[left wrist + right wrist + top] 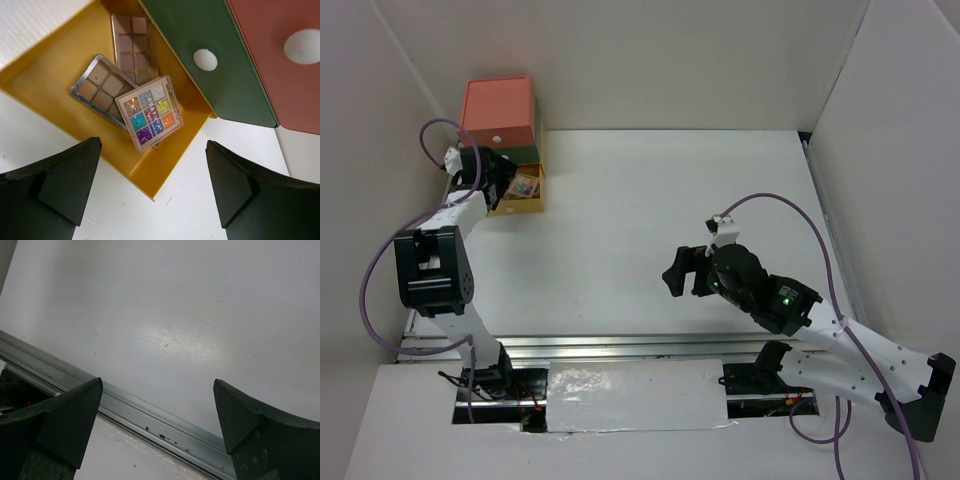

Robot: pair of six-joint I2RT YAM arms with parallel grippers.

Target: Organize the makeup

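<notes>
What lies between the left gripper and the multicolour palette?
Left wrist view: only the yellow drawer's wall and bare table separate the open left gripper from the multicolour palette.

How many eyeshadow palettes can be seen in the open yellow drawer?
3, all in the yellow drawer: the multicolour palette lies on top of the brown palette, and the pinkish palette sits behind them, deeper in the drawer. Anything beneath them would be hidden.

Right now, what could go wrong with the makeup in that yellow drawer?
The colourful palette lies crooked on top of the brown palette, so it might catch under the green drawer if the yellow drawer gets pushed shut. The open left fingers hang right over the drawer; coming down, they could bump its front wall or knock the pile.
</notes>
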